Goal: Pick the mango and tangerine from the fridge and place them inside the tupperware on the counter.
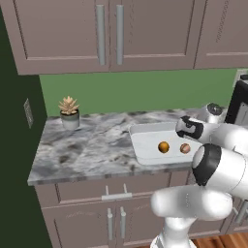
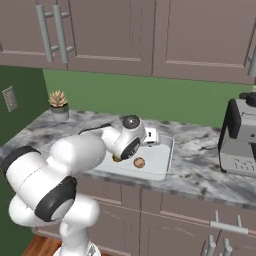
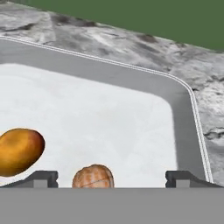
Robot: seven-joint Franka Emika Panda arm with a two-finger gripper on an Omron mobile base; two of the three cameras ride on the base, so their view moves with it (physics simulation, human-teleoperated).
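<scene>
glossy white rounded arm, dark joints
</scene>
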